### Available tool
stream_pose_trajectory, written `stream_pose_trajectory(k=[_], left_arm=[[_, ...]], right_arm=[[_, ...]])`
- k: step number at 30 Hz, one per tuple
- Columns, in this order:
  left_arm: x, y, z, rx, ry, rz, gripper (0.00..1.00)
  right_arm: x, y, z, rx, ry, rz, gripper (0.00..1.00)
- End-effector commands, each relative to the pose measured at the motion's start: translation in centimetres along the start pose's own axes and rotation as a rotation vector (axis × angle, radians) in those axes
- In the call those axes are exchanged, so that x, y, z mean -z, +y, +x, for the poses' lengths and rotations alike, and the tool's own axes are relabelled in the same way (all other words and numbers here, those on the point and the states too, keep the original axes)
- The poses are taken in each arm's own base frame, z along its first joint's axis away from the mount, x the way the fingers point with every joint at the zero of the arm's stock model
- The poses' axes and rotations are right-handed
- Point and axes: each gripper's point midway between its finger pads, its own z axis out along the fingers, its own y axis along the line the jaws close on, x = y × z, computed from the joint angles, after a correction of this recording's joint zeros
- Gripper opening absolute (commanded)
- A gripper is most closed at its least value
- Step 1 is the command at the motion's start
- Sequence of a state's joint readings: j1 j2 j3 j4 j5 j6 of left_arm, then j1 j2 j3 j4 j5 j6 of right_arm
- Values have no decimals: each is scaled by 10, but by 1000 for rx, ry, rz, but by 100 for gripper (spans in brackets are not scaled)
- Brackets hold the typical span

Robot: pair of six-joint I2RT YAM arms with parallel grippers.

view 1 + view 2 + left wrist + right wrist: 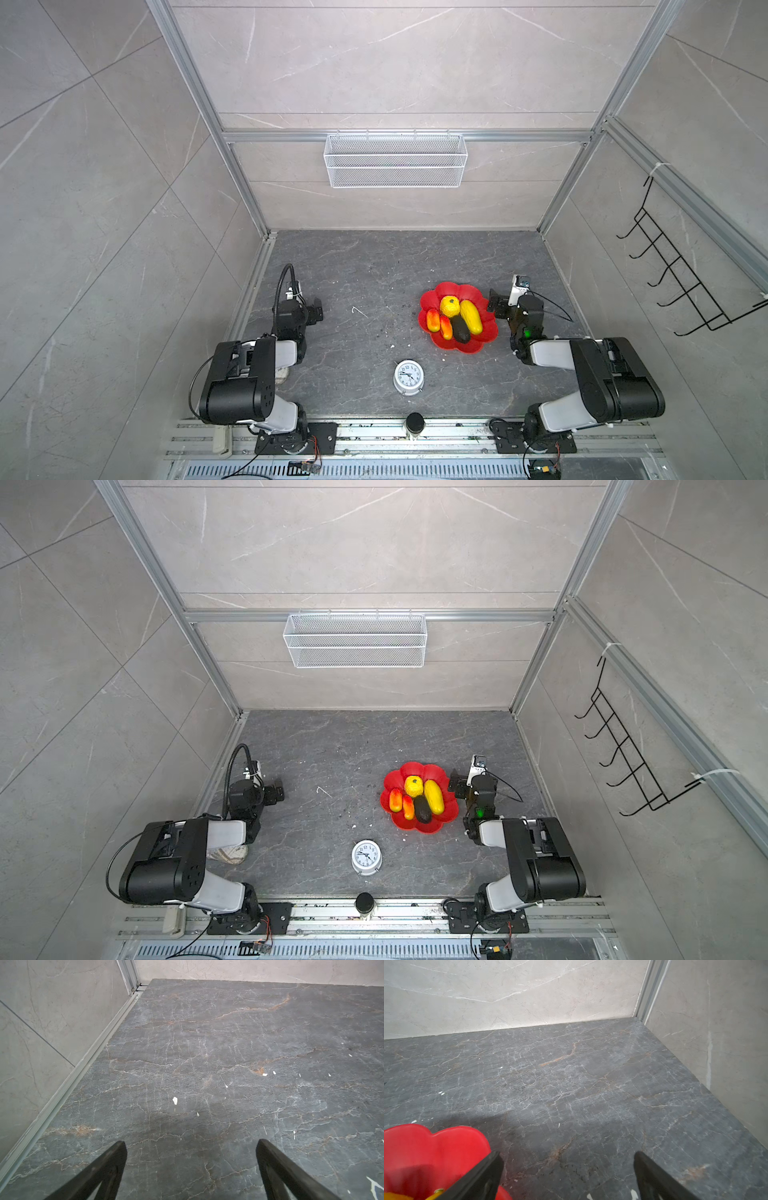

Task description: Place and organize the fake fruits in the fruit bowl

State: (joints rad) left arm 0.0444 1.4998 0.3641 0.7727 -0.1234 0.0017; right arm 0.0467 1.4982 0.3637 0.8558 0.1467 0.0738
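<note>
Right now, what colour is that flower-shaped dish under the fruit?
The dish is glossy red across its scalloped rim. It shows best in a top view.

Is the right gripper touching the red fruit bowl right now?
Cannot tell. In the right wrist view one jaw of the right gripper overlaps the rim of the fruit bowl; both top views show no plain gap or contact.

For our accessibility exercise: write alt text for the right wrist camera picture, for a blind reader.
The right gripper, open and empty, hovers over a dark grey tabletop beside the scalloped rim of a red fruit bowl, where a bit of yellow fruit shows. Pale stone walls meet in a corner beyond.
</note>
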Motion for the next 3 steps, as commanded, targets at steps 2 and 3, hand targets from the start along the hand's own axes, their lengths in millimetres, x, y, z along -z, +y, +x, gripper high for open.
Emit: stream_pose_trajectory(k=[2,3], left_arm=[[1,-3,-16,25,-67,17,100],[1,-3,-16,24,-65,18,100]], right_arm=[[1,4,1,18,-8,-19,100],[1,4,1,16,-8,-19,100]])
